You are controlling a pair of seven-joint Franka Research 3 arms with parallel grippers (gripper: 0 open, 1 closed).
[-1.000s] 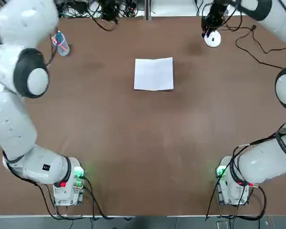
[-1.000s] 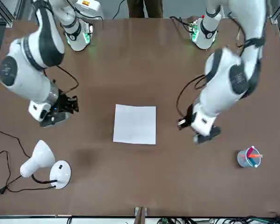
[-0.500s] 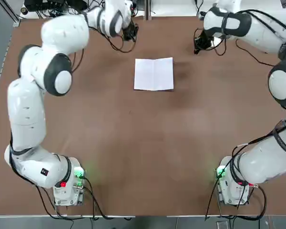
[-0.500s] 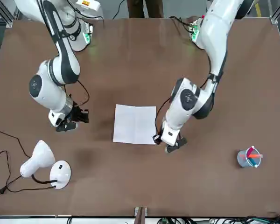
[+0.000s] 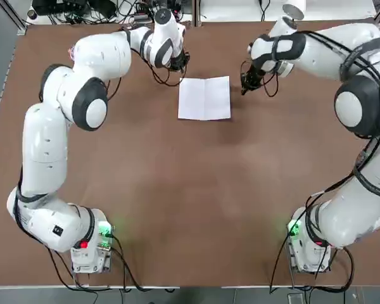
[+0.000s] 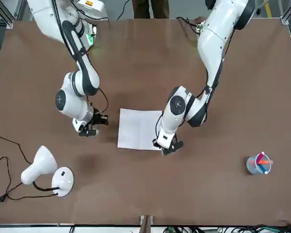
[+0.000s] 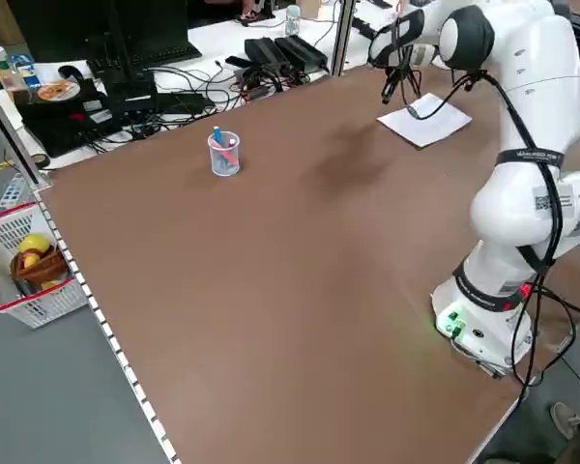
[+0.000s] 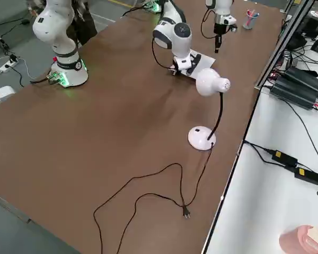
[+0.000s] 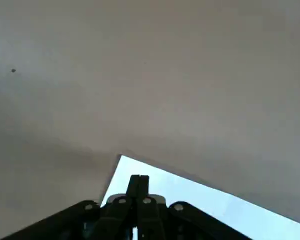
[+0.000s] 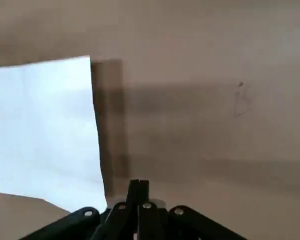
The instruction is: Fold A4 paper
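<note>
The A4 paper (image 5: 204,98) lies flat on the brown table, white with a faint crease down its middle. My left gripper (image 5: 182,62) is shut, its tips at the sheet's far left corner (image 9: 121,159); in the front view that gripper (image 6: 166,148) is at the paper's (image 6: 139,128) lower right corner. My right gripper (image 5: 243,90) is also shut and hangs just off the sheet's right edge. In the right wrist view its closed fingertips (image 10: 138,186) are over bare table beside the paper (image 10: 40,125). Nothing is held.
A white lamp (image 6: 43,170) with a round base and a trailing black cable (image 6: 5,145) stands at the far right. A clear cup with pens (image 6: 258,164) is at the far left. Cables and power bricks lie beyond the table's far edge (image 7: 271,53).
Both arms have swung in toward the paper: the left gripper to its far left corner, the right from near the lamp to its right edge. The right gripper has closed.
</note>
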